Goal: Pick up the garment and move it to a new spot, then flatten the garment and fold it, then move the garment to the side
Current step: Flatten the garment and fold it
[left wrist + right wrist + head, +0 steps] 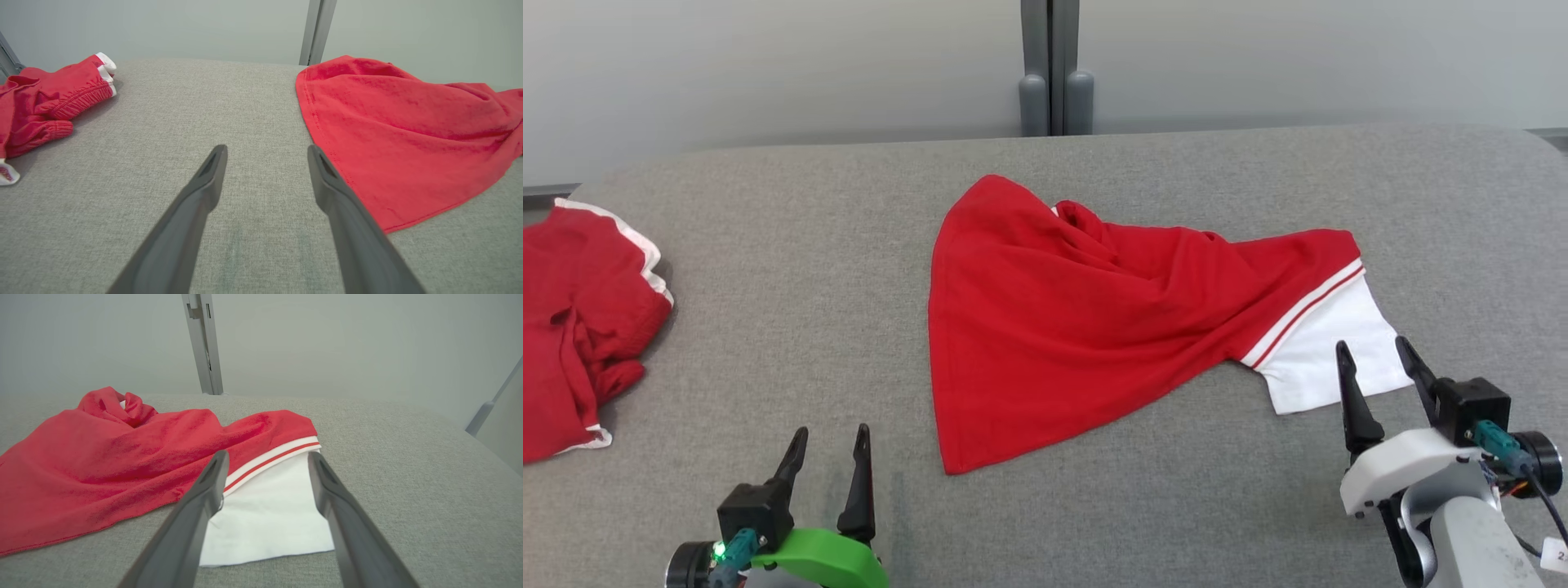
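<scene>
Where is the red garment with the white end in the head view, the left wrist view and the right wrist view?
Head view: the garment lies mid-picture, white end by the right gripper.
Left wrist view: the garment's red body lies at the right.
Right wrist view: the garment spreads from left to centre, white end central.
Shared landmark: the grey post behind the table, at the top of each.

A red garment [1054, 327] with a white sleeve end and a red-and-white striped band lies on a grey fabric surface [809, 286]; a second red garment [580, 327] carries white trim.
</scene>
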Robot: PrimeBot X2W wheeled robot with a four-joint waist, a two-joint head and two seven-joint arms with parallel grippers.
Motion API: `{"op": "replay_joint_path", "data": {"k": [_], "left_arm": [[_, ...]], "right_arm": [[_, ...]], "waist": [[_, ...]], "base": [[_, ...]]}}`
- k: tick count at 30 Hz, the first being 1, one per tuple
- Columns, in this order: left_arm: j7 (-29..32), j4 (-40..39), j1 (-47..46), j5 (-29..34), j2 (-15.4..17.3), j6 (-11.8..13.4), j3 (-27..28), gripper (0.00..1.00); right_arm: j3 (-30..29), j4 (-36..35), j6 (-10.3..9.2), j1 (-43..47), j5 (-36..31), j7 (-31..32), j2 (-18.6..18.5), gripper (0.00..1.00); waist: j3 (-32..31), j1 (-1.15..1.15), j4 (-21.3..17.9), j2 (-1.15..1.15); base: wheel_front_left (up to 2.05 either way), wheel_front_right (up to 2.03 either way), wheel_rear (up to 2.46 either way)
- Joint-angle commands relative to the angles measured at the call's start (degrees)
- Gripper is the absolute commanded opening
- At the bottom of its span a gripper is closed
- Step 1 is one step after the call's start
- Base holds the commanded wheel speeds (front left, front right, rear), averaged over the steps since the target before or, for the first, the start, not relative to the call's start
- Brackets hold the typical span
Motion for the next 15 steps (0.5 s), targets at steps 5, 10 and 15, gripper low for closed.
{"op": "replay_joint_path", "data": {"k": [5, 10, 15], "left_arm": [[0.0, -1.7, 4.0, 1.9, -0.4, -0.1, 0.7, 1.00], [0.0, -2.6, 6.4, 2.4, -0.6, -0.1, 1.0, 1.00], [0.0, -2.5, 7.0, 1.7, -0.7, -0.1, 0.7, 1.00]], "right_arm": [[0.7, -1.0, -0.08, 4.6, 1.8, -0.3, -0.2, 1.00], [0.6, -0.9, -0.08, 6.7, 2.7, -0.3, -0.2, 1.00], [0.9, -0.6, -0.08, 7.2, 2.7, -0.3, -0.2, 1.00]], "waist": [[-3.0, 0.00, -1.9, 0.00], [-3.9, 0.00, -1.8, 0.00], [-3.8, 0.00, -1.7, 0.00]], "base": [[0.00, 0.00, 0.00], [0.00, 0.00, 0.00], [0.00, 0.00, 0.00]]}}
